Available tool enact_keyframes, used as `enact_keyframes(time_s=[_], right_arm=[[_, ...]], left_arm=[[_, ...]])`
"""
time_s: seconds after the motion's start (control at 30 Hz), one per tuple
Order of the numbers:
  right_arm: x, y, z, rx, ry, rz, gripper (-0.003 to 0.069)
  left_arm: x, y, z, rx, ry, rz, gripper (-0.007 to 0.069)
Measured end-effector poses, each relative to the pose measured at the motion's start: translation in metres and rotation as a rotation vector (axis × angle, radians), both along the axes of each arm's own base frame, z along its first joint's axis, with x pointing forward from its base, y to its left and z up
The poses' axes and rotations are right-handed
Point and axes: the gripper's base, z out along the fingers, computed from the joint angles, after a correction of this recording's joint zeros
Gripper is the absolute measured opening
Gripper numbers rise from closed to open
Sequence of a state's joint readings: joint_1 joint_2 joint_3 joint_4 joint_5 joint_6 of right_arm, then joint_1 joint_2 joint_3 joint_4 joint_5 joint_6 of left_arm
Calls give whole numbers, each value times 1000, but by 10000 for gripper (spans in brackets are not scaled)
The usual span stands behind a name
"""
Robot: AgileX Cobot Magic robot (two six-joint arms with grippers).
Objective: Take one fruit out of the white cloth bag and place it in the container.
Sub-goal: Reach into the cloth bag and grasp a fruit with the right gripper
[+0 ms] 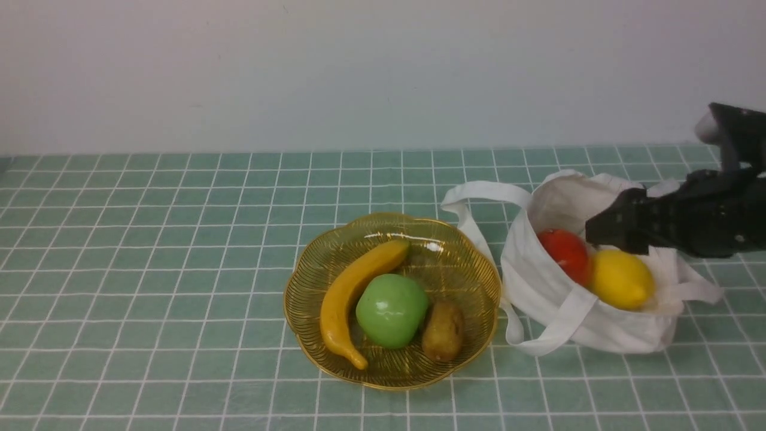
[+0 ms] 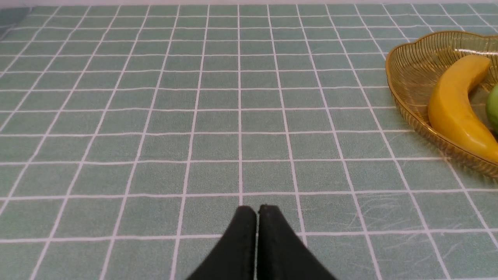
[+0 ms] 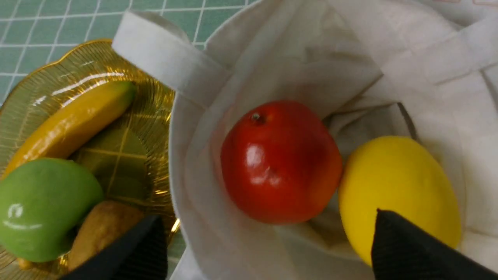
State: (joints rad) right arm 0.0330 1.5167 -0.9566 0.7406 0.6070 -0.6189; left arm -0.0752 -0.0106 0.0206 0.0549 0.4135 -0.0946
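Note:
The red-orange fruit (image 1: 564,252) (image 3: 278,161) lies inside the open white cloth bag (image 1: 598,329) (image 3: 202,202), touching a yellow lemon (image 1: 622,278) (image 3: 397,182). My right gripper (image 1: 604,233) (image 3: 266,216) hovers open over the bag's mouth. In the right wrist view one finger is on the dish side and the other in front of the lemon, with nothing held. The amber ribbed container (image 1: 293,281) (image 3: 58,64) (image 2: 408,74) stands just left of the bag. My left gripper (image 2: 256,208) is shut and empty, low over the checked cloth left of the dish, and does not show in the front view.
In the dish lie a banana (image 1: 353,287), a green apple (image 1: 392,310) and a brown fruit (image 1: 443,330). A long bag strap (image 1: 479,191) loops toward the dish's far right rim. A pale wall closes off the table's far edge.

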Motion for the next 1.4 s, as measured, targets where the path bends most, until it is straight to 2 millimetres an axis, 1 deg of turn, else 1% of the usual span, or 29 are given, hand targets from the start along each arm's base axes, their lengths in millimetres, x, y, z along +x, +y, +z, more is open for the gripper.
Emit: enact_keyframes(time_s=[0.13,0.27,0.53,0.73,0.93,1.0,1.07,1.1,1.33,1.4], right_arm=[[28,1,-14,-23,36,25,690],[50,3,-33,-24,85,36,691],[77,5,-65,-13,150,41,691],[80,8,-70,3,162,38,678],[80,19,-78,11,188,63,633],[80,23,-80,10,193,80,587],[79,23,-80,8,194,85,512],[79,23,-80,7,194,86,503],[76,21,-73,-44,183,120,496],[73,15,-66,-81,174,130,492]], left_arm=[[0,0,0,0,0,0,-8],[0,0,0,0,0,0,-8],[0,0,0,0,0,0,-8],[0,0,0,0,0,0,-8],[0,0,0,0,0,0,-8],[0,0,0,0,0,0,-8],[0,0,0,0,0,0,-8],[0,0,0,0,0,0,-8],[0,0,0,0,0,0,-8],[0,0,0,0,0,0,-8]])
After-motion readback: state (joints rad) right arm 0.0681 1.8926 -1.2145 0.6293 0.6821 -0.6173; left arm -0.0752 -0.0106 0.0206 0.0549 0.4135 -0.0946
